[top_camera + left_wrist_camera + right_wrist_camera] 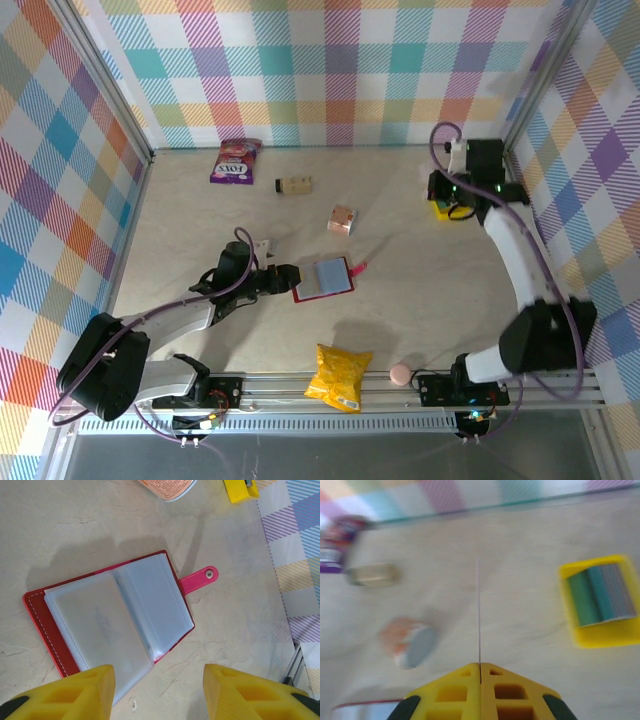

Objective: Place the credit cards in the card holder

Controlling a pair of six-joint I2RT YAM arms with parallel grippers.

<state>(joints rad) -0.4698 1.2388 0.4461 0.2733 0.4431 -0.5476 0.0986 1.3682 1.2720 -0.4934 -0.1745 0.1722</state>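
Right gripper [480,667] is clenching a credit card [479,610] edge-on; left gripper [159,680], jaws parted, is hovering by card holder [42,622]. Next move likely needs aligning with a pocket [155,605].

- You look into a cell closed on three sides by plaid walls [330,60] in pastel checks.
- You see a pale beige, marble-veined tabletop [420,320], evenly lit, with soft shadows.
- Metal corner posts [122,100] and a ribbed aluminium rail [270,385] edge it.
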